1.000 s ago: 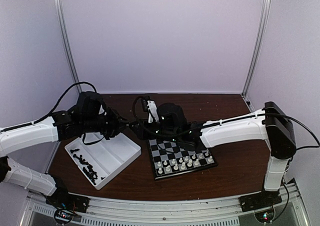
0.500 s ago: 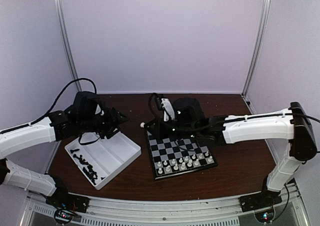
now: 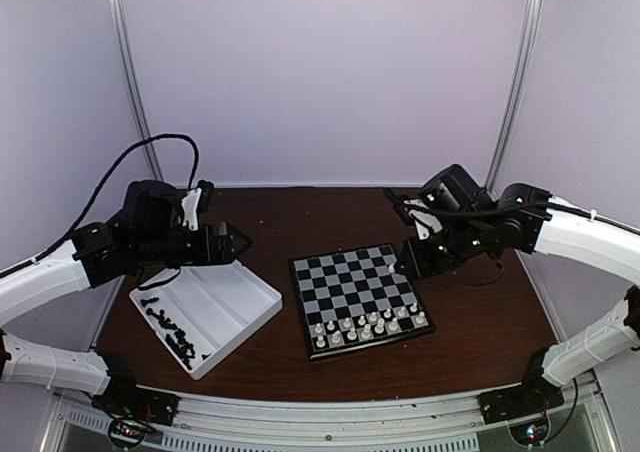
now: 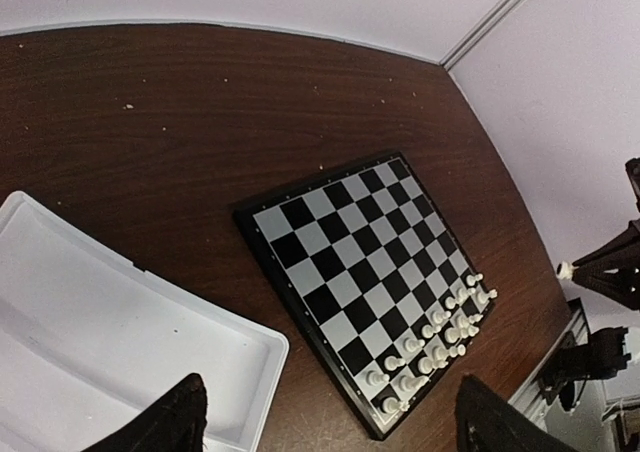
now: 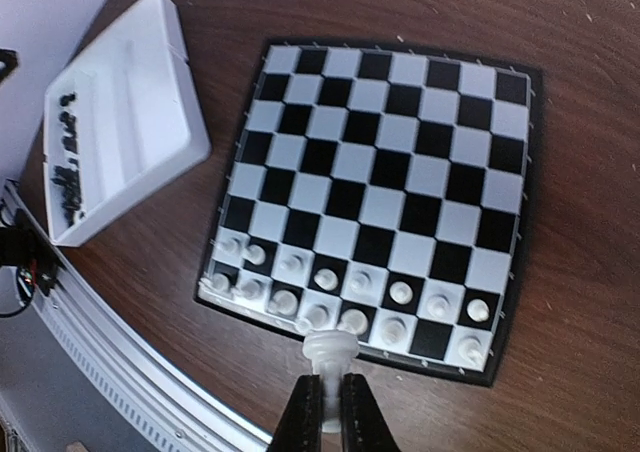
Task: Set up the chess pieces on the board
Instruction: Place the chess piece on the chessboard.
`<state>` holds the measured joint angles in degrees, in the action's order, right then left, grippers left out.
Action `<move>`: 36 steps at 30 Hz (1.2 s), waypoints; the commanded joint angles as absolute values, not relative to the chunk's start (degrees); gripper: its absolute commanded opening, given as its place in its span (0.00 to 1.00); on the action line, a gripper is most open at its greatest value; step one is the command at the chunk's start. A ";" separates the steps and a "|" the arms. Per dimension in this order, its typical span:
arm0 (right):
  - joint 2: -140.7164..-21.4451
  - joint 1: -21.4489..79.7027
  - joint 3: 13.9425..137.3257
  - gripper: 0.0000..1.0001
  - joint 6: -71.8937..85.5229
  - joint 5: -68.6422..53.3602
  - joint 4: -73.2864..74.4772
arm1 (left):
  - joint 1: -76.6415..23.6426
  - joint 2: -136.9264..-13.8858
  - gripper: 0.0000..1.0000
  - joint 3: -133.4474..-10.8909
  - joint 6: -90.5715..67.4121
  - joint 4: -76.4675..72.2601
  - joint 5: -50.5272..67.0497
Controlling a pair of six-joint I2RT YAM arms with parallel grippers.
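Observation:
The board lies at the middle of the table, with cream-white chess pieces on its two near rows. My right gripper hovers by the board's far right corner, shut on a white chess piece, which shows between its fingertips. In the right wrist view that piece hangs above the table just off the board beside the white rows. My left gripper is open and empty above the tray's far end, its fingers wide apart. Black pieces lie in the tray.
A white compartment tray sits left of the board, also in the left wrist view as the tray. A metal rail runs along the table's near edge. Walls enclose the back and sides.
The two grippers met above the gap between the tray and the board. My left gripper has opened and drawn back left. My right arm has swung right past the board with the white piece.

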<state>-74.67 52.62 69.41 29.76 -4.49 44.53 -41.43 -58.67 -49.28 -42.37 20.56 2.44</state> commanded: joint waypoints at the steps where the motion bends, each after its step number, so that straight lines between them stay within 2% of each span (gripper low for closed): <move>1: -75.00 50.57 71.70 0.05 27.78 -5.24 60.81 | -41.13 -56.79 0.86 -48.48 -31.95 21.47 2.91; 5: -77.05 49.31 72.10 0.06 27.15 -5.12 64.27 | -41.13 -55.03 0.87 -47.90 -28.94 21.57 2.82; 9: -79.66 47.40 70.74 0.06 26.18 -6.82 63.56 | -41.13 -53.69 0.97 -47.53 -26.73 22.65 2.11; 22: -90.11 45.17 67.98 0.05 24.09 -13.41 57.57 | -41.13 -51.53 0.98 -46.62 -24.01 24.91 -1.94; 36: -95.72 45.09 65.83 0.06 23.13 -11.04 54.63 | -41.13 -52.54 0.98 -46.31 -23.29 24.04 -2.31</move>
<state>-94.74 45.32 66.30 23.86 -12.97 55.81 -41.43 -52.25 -47.20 -24.29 25.45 -1.52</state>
